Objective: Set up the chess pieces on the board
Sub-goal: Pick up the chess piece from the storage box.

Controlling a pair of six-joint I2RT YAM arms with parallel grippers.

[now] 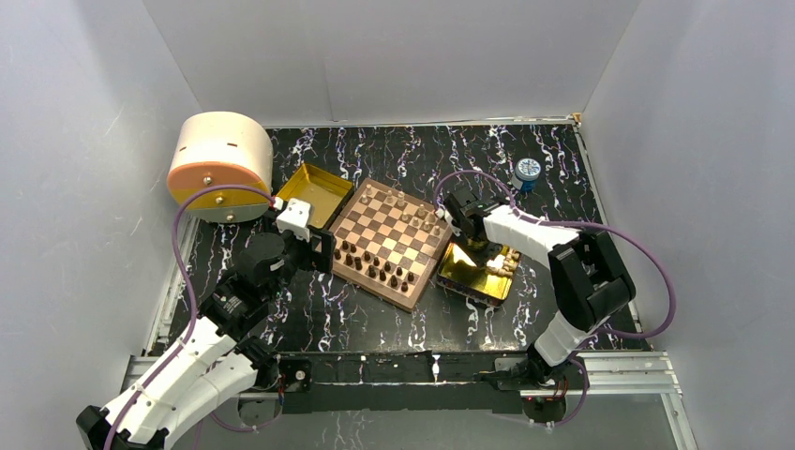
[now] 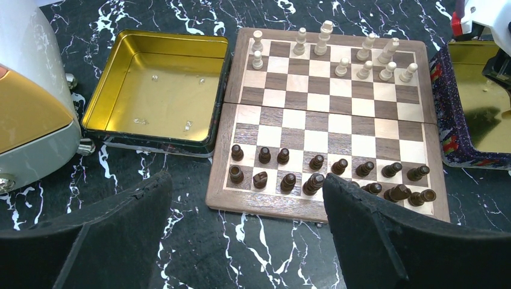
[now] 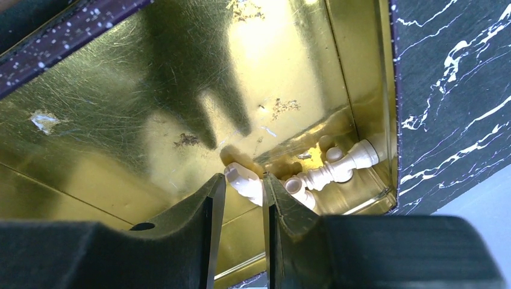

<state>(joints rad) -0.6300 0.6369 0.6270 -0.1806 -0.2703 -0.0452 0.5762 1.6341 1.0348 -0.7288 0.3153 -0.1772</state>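
The board (image 1: pixel 370 286) lies at an angle mid-table. Dark chess pieces (image 2: pixel 289 180) fill its two near rows, and several light chess pieces (image 2: pixel 364 60) stand in the far rows. My left gripper (image 2: pixel 245 183) hovers open over the table just short of the board's near rim (image 2: pixel 265 206), holding nothing. My right gripper (image 1: pixel 483 246) reaches down into the gold tray (image 1: pixel 469 277) right of the board. In the right wrist view its fingers are part open around a light chess piece (image 3: pixel 246 182) at the tips. Three more light pieces (image 3: pixel 337 168) lie in the tray's corner.
An empty gold tray (image 2: pixel 153 90) sits left of the board. A round cream and orange container (image 1: pixel 220 164) stands at the far left. A small blue and white roll (image 1: pixel 528 171) sits far right. White walls enclose the black marbled table.
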